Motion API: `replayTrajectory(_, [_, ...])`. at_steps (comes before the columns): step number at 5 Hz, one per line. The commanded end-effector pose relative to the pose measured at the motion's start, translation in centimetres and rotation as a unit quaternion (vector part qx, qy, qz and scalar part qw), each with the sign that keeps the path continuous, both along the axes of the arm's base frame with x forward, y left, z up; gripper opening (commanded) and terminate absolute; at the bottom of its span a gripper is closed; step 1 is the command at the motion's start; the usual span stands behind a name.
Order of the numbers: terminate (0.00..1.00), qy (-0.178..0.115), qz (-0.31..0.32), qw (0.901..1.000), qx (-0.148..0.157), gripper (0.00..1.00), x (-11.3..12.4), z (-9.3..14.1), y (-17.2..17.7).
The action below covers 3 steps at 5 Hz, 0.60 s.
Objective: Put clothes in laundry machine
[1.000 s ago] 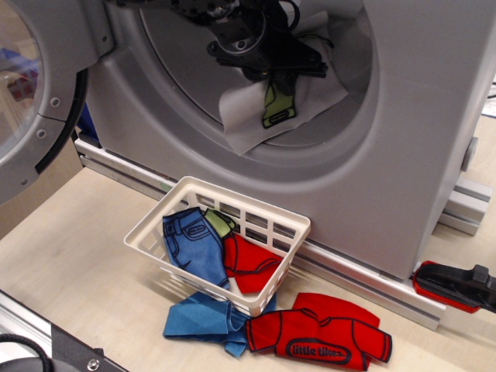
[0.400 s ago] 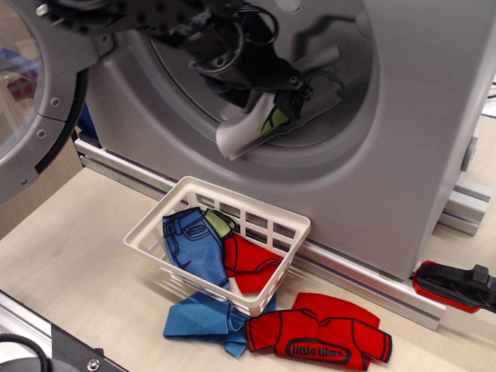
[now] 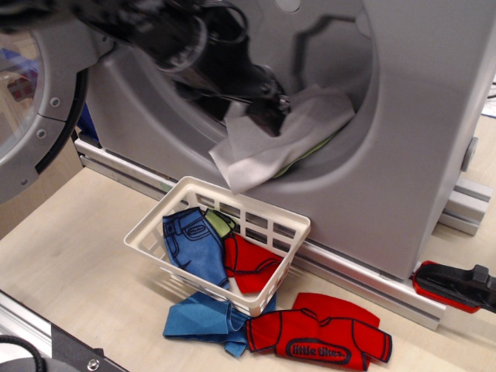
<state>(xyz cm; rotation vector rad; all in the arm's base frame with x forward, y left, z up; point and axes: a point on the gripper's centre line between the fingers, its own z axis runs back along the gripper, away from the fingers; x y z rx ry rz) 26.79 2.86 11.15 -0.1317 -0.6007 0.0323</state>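
Note:
The grey laundry machine (image 3: 422, 116) fills the back, its round door (image 3: 31, 101) swung open at the left. The white cloth (image 3: 267, 147) lies pale side up over the lower rim of the drum hole, one corner hanging outside and a sliver of lime green showing at its right edge. My black gripper (image 3: 271, 105) is blurred, inside the drum hole at the cloth's upper edge. Its jaws are not distinguishable, so I cannot tell whether it grips the cloth.
A white lattice basket (image 3: 232, 203) leans on the machine's base and holds blue jeans (image 3: 194, 246), a red piece (image 3: 252, 265) and a green piece (image 3: 221, 222). A red shirt (image 3: 325, 341) and a blue cloth (image 3: 200, 318) lie on the table. A red-black tool (image 3: 457, 283) lies at right.
The arm swung left across the drum hole. The cloth went from hanging print side out, through a crumple, to lying spread pale side up over the lower rim.

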Motion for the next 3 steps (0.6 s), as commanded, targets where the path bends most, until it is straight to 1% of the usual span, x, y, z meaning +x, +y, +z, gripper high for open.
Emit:
replayTrajectory(1, [0.00,0.035,0.024,0.9991,-0.005,1.00,-1.9,3.6,0.8])
replayTrajectory(2, [0.00,0.073,0.036,0.9966,0.008,1.00,-1.9,5.3,0.9])
replayTrajectory(3, [0.00,0.073,0.036,0.9966,0.008,1.00,-1.9,5.3,0.9])
